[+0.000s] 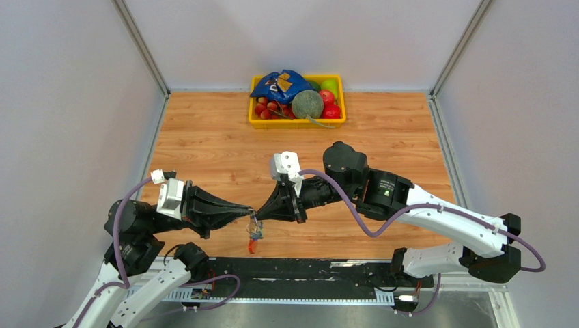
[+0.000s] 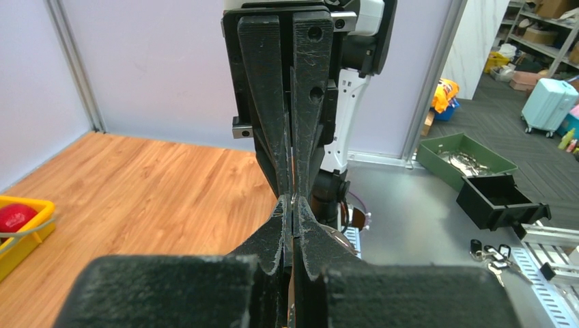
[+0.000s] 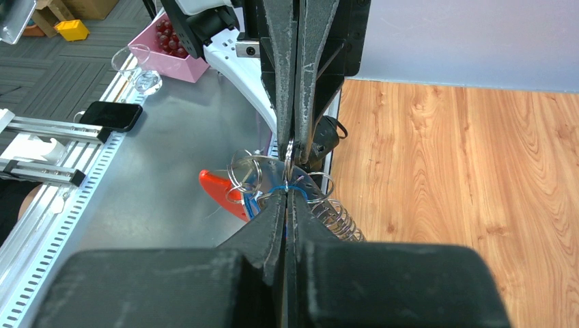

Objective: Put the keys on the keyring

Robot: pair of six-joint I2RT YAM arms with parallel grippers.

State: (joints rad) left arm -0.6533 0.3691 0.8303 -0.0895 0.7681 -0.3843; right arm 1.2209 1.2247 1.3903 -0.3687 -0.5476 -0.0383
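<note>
Left jaws and right jaws shut tip to tip on keyring, yellow tray holding blue bag, fruit

A yellow tray sits at the far edge of the wooden worktop, close to the back wall. Inside the tray, a crumpled blue bag fills the far left corner and a grey-green round fruit lies near the middle. A green ball occupies the far right corner. Red fruits lie along the tray's near side.
</note>
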